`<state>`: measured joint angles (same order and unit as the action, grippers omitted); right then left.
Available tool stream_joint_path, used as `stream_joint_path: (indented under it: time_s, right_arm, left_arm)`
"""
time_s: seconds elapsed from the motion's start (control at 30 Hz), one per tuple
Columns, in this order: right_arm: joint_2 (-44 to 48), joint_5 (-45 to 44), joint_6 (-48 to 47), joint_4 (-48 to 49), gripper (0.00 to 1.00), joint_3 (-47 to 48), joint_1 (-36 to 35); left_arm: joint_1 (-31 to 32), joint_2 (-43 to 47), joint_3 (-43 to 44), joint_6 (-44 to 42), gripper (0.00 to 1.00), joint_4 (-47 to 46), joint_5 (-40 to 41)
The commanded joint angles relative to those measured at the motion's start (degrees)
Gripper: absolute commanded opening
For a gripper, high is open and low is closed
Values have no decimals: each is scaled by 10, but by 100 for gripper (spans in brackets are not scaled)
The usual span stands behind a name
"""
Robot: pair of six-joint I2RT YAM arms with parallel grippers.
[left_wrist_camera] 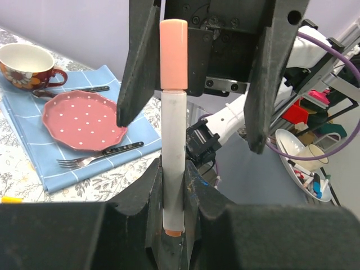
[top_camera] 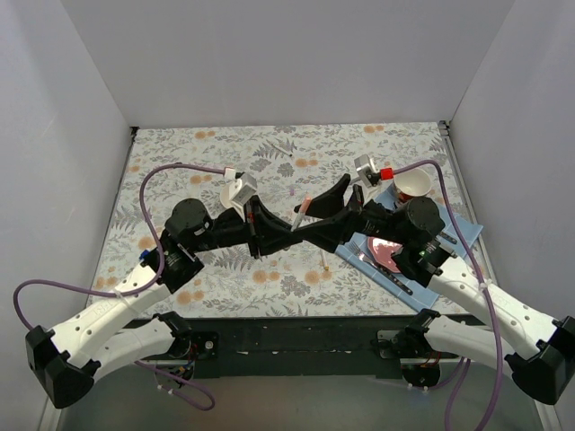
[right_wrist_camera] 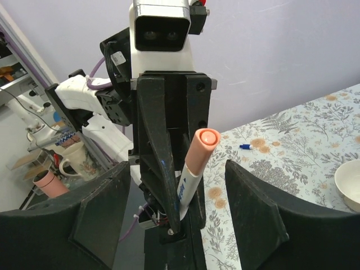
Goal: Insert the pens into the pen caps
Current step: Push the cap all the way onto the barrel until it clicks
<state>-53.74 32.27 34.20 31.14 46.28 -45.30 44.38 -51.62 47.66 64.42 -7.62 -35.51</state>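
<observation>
My left gripper (top_camera: 286, 226) is shut on the lower barrel of a white pen (left_wrist_camera: 173, 146) and holds it upright above the middle of the cloth. An orange-pink cap (left_wrist_camera: 173, 53) sits on the pen's upper end. The cap also shows in the right wrist view (right_wrist_camera: 201, 149). My right gripper (top_camera: 331, 199) faces the left one. It is open, and its fingers (left_wrist_camera: 140, 62) stand on either side of the cap without touching it. In the right wrist view the right gripper (right_wrist_camera: 177, 169) is wide open around the pen. A small blue pen (right_wrist_camera: 247, 147) cap lies on the cloth far behind.
A blue napkin (left_wrist_camera: 28, 129) at the right holds a pink dotted plate (left_wrist_camera: 81, 121), a fork (left_wrist_camera: 98, 156) and a knife. A flowered cup (top_camera: 413, 184) stands behind it. A white bowl (right_wrist_camera: 351, 183) sits on the floral cloth (top_camera: 296, 148). White walls enclose three sides.
</observation>
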Motion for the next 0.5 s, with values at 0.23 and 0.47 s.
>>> stream_joint_path:
  time_s: [0.23, 0.47]
  right_arm:
    - [21, -43, -23, -12, 74, 42, -1]
    - [9, -29, -23, -10, 74, 59, -1]
  left_arm:
    - [-1, 43, -29, 13, 0, -34, -39]
    - [-1, 42, -35, 17, 0, -37, -45]
